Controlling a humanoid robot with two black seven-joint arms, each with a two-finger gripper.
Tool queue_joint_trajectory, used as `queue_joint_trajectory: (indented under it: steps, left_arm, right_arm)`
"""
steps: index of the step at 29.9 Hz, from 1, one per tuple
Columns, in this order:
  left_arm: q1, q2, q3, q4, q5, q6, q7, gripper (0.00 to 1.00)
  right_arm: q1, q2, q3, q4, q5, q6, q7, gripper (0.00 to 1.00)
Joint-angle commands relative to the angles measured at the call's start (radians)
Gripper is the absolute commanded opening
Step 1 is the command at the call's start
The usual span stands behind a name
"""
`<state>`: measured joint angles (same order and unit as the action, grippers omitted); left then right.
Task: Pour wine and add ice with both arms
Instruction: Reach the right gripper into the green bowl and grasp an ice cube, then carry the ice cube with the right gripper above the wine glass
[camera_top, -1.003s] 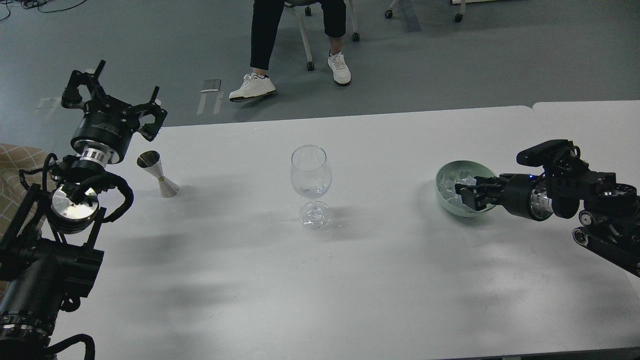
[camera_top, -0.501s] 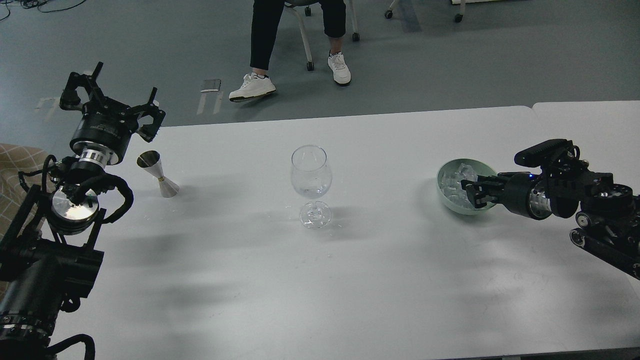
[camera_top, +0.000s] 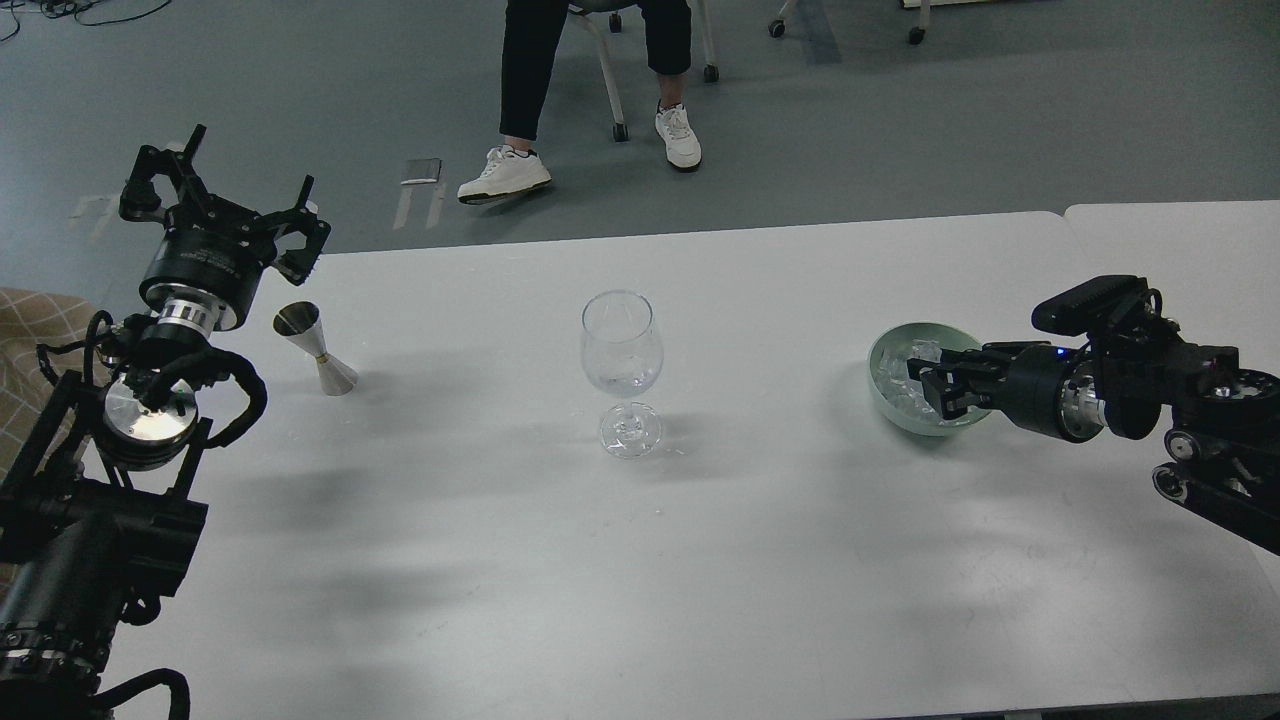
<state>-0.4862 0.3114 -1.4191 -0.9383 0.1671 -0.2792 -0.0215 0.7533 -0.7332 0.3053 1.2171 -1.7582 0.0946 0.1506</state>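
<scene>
A clear wine glass (camera_top: 622, 350) stands upright at the middle of the white table (camera_top: 640, 560), with a little clear content at the bottom of its bowl. A pale green bowl (camera_top: 886, 400) holding ice (camera_top: 895, 378) cubes sits at the right. My right gripper (camera_top: 932, 388) reaches into the bowl from the right, its dark fingers low among the ice; their spacing is unclear. My left gripper (camera_top: 228, 190) is open and empty, raised at the far left above the table's back edge. A small steel jigger (camera_top: 318, 350) stands just right of my left arm.
A seated person's legs and white shoes (camera_top: 505, 172) and a wheeled chair are on the grey floor beyond the table. A second white table (camera_top: 1180, 240) adjoins at the back right. A beige checked cloth (camera_top: 25, 340) shows at the left edge.
My right gripper has risen a little and moved slightly sideways; the bowl shifted a little. My left arm has barely moved.
</scene>
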Motion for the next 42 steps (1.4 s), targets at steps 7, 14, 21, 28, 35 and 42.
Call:
queue_joint_trajectory:
  steps: [7, 14, 21, 28, 35, 42]
  left_arm:
    - [-0.002, 0.002, 0.002, 0.0, 0.0, 0.0, 0.002, 0.98]
    - [-0.002, 0.002, 0.0, 0.0, 0.0, 0.0, 0.002, 0.98]
    - [-0.002, 0.003, -0.001, 0.0, 0.0, 0.0, 0.002, 0.98]
    - [0.0, 0.006, -0.003, 0.0, -0.001, 0.0, 0.002, 0.98]
    - [0.0, 0.005, -0.003, -0.002, -0.001, 0.0, 0.0, 0.98]
    - [0.001, 0.008, -0.014, -0.002, -0.001, 0.0, 0.002, 0.98]
  right_arm:
    - [0.0, -0.052, 0.155, 0.173, 0.005, 0.002, 0.0, 0.02]
    - [0.011, -0.038, 0.209, 0.248, 0.003, 0.002, -0.003, 0.02]
    - [0.015, 0.069, 0.255, 0.266, 0.002, 0.002, -0.003, 0.02]
    - [0.032, 0.178, 0.256, 0.263, -0.003, 0.002, -0.003, 0.02]
    - [0.031, 0.307, 0.249, 0.249, -0.014, 0.004, -0.014, 0.03]
    - [0.035, 0.379, 0.247, 0.214, -0.023, 0.004, -0.043, 0.04]
